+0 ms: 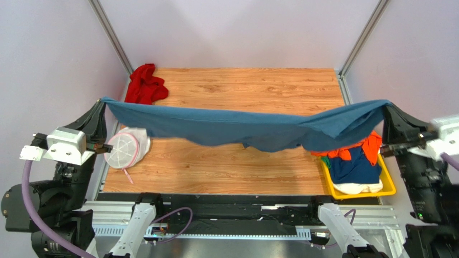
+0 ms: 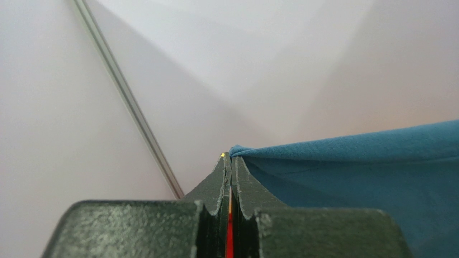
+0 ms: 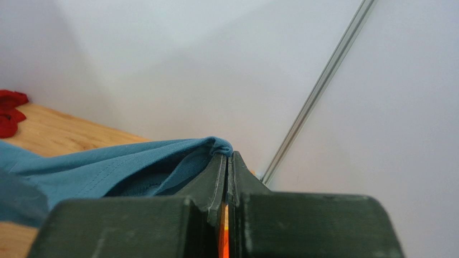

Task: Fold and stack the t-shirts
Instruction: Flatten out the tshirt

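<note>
Over one table [image 1: 242, 86], left fingers [image 2: 220, 185] and right fingers [image 3: 213, 183] clamp one teal t-shirt [image 1: 242, 129] (sagging).

1. The left hand [image 2: 230, 159] and right hand [image 3: 228, 156] are matte black and grainy, each finger tapering to a thin wedge.
2. A white boxy wrist housing [image 1: 67, 144] sits behind the left hand.
3. A lilac cable hose [image 1: 28, 200] runs along black joints.
4. A white lower arm link [image 1: 134, 223] stands at each base.
</note>
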